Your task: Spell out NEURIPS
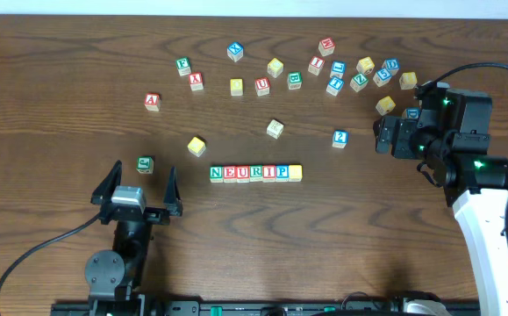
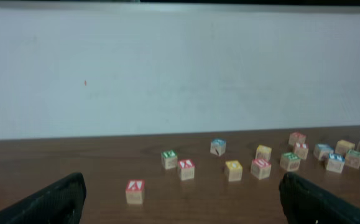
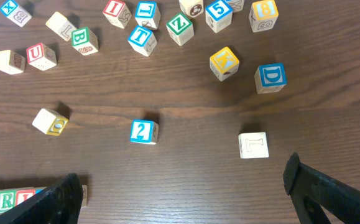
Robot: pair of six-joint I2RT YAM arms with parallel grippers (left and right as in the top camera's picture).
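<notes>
While both pairs of jaws stand spread wide and hold nothing, the row of letter cubes lies near the middle of the table. Its cubes touch side by side: green N, red E, red U, green R, red I, blue P. A yellow-faced cube sits at the end nearer the right arm, and its letter is too small to read.

The left gripper sits near the N end of the row, apart from it. From overhead, a green-faced cube shows between its fingertips, but nothing touches it. A loose yellow cube lies between that cube and the row.

The right gripper hangs over bare wood past the yellow end of the row. A blue 2 cube and a pale cube lie just ahead of it. Other letter cubes are scattered across the far side of the table.
</notes>
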